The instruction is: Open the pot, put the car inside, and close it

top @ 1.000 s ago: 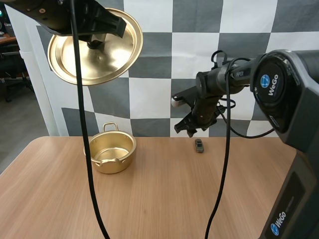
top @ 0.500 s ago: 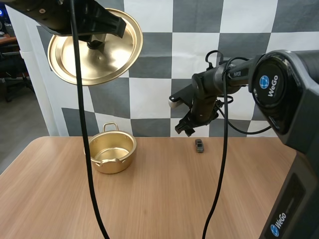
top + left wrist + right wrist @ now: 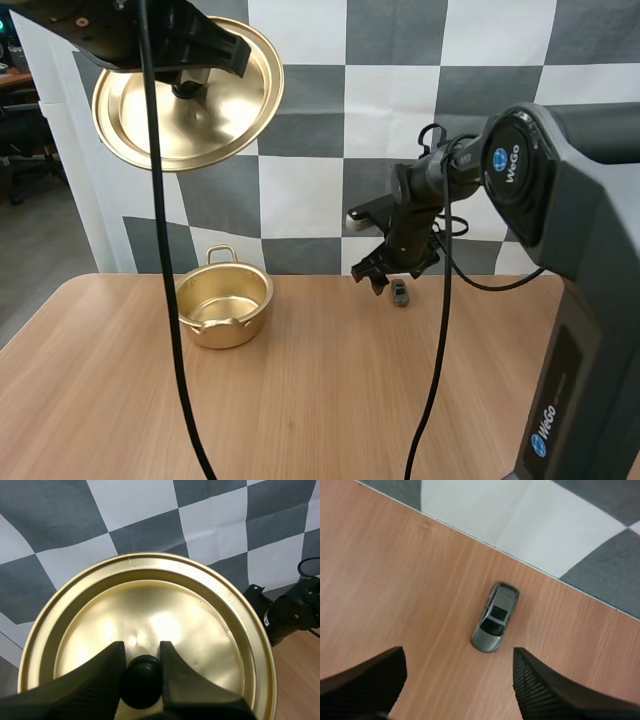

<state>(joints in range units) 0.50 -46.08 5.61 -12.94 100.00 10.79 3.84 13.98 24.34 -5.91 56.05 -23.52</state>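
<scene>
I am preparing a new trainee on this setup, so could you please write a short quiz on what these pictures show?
1. True or false: the car already lies inside the pot.
2. What is the left gripper shut on? A the knob of the lid; B a handle of the pot; C the car.
3. Fill in the word: the fingers of the right gripper, low over the car, stand ____.

Key: 1 false, the car sits on the table apart from the pot; 2 A; 3 open.
</scene>
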